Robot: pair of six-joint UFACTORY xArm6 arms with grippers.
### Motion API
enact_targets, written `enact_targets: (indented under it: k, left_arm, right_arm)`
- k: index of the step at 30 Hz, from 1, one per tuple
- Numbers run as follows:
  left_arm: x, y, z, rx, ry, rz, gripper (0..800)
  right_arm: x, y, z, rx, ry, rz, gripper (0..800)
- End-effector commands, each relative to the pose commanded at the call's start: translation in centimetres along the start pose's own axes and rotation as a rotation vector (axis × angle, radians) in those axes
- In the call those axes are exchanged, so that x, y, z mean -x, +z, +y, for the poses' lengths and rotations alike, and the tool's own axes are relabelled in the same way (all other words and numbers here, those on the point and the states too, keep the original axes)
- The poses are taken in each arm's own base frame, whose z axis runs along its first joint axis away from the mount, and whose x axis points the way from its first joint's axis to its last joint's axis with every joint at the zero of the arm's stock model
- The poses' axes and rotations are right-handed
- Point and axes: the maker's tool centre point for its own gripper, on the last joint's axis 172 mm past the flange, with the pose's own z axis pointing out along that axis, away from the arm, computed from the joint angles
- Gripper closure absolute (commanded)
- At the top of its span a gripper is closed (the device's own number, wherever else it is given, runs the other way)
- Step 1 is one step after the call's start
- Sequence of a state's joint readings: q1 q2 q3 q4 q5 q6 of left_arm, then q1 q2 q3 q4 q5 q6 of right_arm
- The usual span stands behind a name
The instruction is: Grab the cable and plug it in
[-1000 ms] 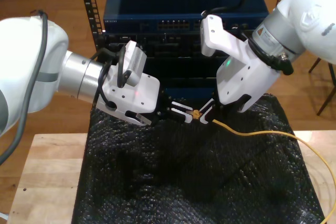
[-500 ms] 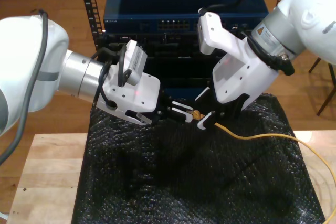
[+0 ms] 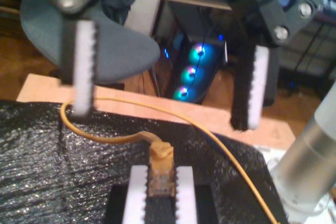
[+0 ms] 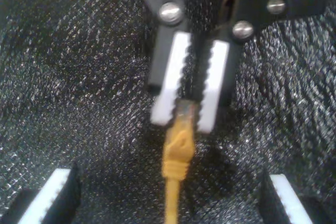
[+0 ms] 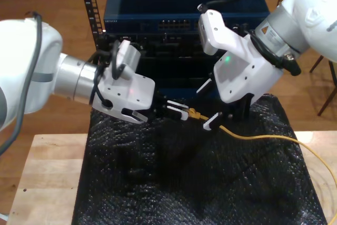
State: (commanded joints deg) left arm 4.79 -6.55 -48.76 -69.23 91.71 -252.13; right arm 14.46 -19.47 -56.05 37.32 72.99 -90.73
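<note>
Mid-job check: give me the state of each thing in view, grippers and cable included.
Thin yellow-orange network cable: not plugged in, slack across the black textured mat.
Cable's small clear plug: clamped between fingers.
My second gripper: shut on the plug.
My first gripper: open, fingers wide of the cable.
Blue rack-mounted switch: yellow-orange cable not in it.

Exterior cam sits high in front, looking down across the black mat point(image 5: 189, 177) toward the blue rack unit point(image 5: 184, 3), both arms in frame. First wrist cam looks along my first gripper point(image 3: 165, 77) out over the mat edge toward the room; second wrist cam looks close down along my second gripper point(image 4: 191, 106) at the mat. All three share the cable point(image 5: 263, 138) plug at the handoff.
</note>
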Motion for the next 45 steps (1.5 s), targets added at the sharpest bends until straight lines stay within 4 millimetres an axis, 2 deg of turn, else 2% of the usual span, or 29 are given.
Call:
enact_targets:
  k: [5, 10, 12, 15, 19, 24, 28, 32, 45]
  left_arm:
    - [0.3, -1.0, 0.3, 0.02, -0.047, 0.036, 797]
    - [-0.2, -0.9, 2.2, 0.127, -0.153, 0.081, 797]
    - [-0.4, -1.4, 2.3, 0.138, -0.171, 0.113, 795]
    - [-1.1, -2.6, 1.7, 0.116, -0.178, 0.167, 795]
    - [-2.7, -3.7, 2.1, 0.13, -0.176, 0.236, 795]
    - [-3.5, -4.0, 2.8, 0.158, -0.205, 0.275, 795]
    - [-3.1, -3.6, 3.5, 0.201, -0.249, 0.294, 795]
    - [-3.6, -3.5, 3.7, 0.222, -0.269, 0.343, 797]
    - [-3.6, -3.7, 4.7, 0.343, -0.397, 0.399, 797]
  right_arm:
    - [-0.4, -1.2, -1.1, 0.036, -0.064, 0.001, 8]
    - [-1.2, -2.5, -2.2, 0.075, -0.151, 0.008, 31]
    - [-1.6, -3.0, -2.5, 0.089, -0.172, 0.013, 31]
    - [-2.4, -3.9, -2.9, 0.112, -0.193, 0.024, 31]
    - [-3.6, -4.8, -4.1, 0.143, -0.25, 0.053, 32]
    - [-5.4, -5.6, -5.1, 0.17, -0.299, 0.116, 39]
    - [-5.0, -5.1, -5.2, 0.168, -0.292, 0.118, 34]
    - [-4.1, -5.3, -3.4, 0.265, -0.282, 0.102, 38]
    - [-5.7, -3.9, -3.1, 0.319, -0.357, 0.102, 33]
